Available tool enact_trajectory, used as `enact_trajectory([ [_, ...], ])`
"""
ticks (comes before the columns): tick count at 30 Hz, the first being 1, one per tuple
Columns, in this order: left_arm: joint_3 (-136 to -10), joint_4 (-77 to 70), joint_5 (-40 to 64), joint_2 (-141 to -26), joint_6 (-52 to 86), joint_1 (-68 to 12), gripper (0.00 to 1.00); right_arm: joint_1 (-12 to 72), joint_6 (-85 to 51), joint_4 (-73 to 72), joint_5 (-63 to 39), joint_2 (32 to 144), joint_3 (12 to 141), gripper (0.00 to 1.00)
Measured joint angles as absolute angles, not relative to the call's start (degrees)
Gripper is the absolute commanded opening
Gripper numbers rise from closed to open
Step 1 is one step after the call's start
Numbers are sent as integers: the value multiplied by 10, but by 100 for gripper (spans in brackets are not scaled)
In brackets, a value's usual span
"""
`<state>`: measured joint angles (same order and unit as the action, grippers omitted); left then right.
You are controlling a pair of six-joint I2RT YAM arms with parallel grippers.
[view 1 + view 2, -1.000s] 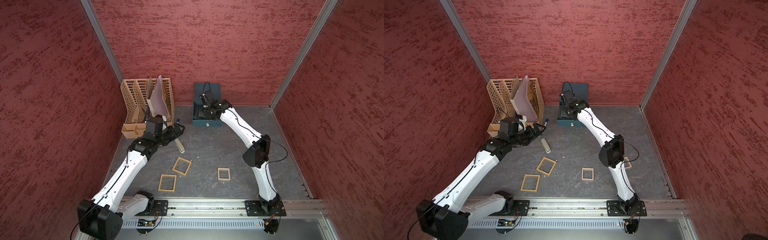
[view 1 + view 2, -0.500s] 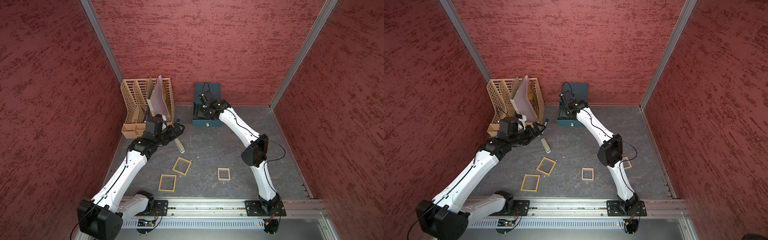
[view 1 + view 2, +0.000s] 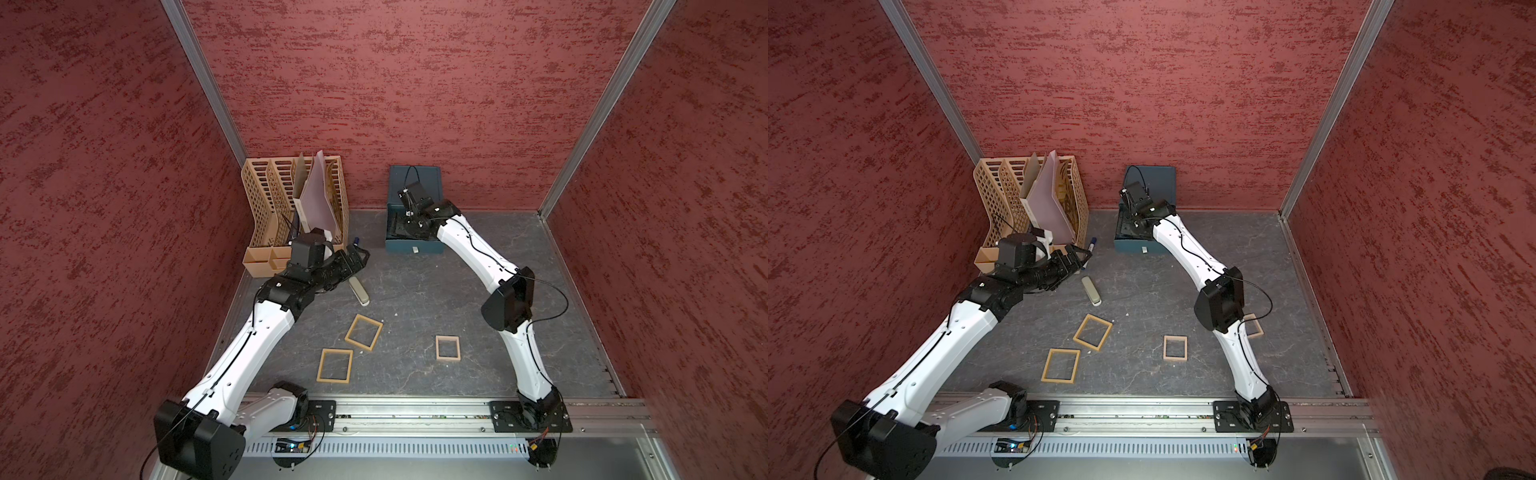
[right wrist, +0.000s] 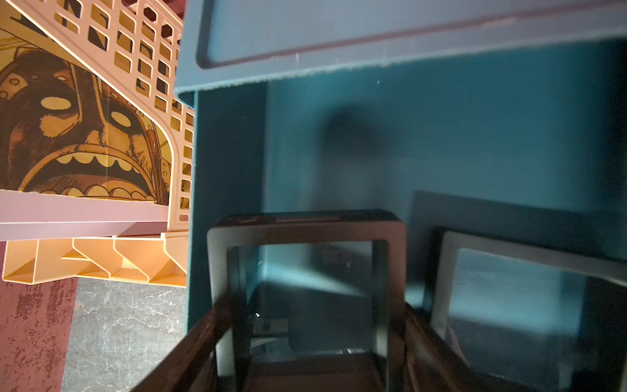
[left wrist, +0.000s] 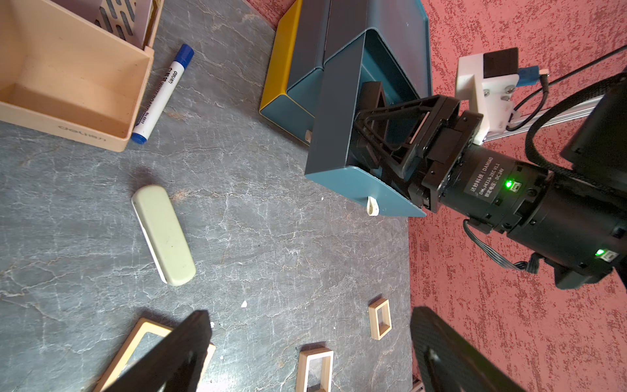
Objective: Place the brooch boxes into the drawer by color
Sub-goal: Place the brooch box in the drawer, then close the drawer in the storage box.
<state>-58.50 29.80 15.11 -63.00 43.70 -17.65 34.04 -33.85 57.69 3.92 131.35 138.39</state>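
Observation:
My right gripper (image 4: pixel 312 305) reaches into the open teal drawer (image 3: pixel 413 248) and is shut on a black brooch box (image 4: pixel 305 227), one finger on each outer side. A second black brooch box (image 4: pixel 444 288) lies in the drawer beside it. In both top views three tan brooch boxes lie on the floor: two larger (image 3: pixel 370 319) (image 3: pixel 320 365) and a smaller one (image 3: pixel 437 348). Another small tan one (image 3: pixel 1258 325) shows partly behind the right elbow. My left gripper (image 5: pixel 312 339) hangs open and empty above the floor near the rack (image 3: pixel 357 255).
A tan lattice file rack (image 3: pixel 266 208) with papers stands in the back left corner. A blue marker (image 5: pixel 163 91) and an oblong beige block (image 5: pixel 163 234) lie in front of it. Red walls enclose the floor, and a metal rail (image 3: pixel 415 411) runs along the front.
The right arm has shifted slightly over the drawer with the black box still in its grip. The left arm has stayed put.

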Motion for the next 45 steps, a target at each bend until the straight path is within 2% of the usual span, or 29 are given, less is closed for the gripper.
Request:
enact_trajectory([
  [8, -585, 298, 151, -630, 437, -176, 96, 339, -341, 577, 33, 1314, 1386, 80],
  [15, -585, 298, 151, -630, 437, -176, 96, 339, -342, 578, 25, 1319, 1403, 84],
  [26, -600, 300, 152, -632, 437, -173, 96, 339, -343, 583, 25, 1313, 1416, 79],
  [31, -613, 296, 160, -652, 437, -169, 96, 339, -343, 583, 25, 1268, 1413, 74],
  [34, -620, 291, 166, -668, 437, -163, 96, 339, -345, 565, 21, 1198, 1363, 71],
  [39, -650, 278, 176, -701, 434, -154, 96, 338, -369, 488, -4, 1021, 1183, 65],
  [45, -686, 239, 194, -747, 430, -146, 96, 336, -429, 387, -51, 885, 986, 61],
])
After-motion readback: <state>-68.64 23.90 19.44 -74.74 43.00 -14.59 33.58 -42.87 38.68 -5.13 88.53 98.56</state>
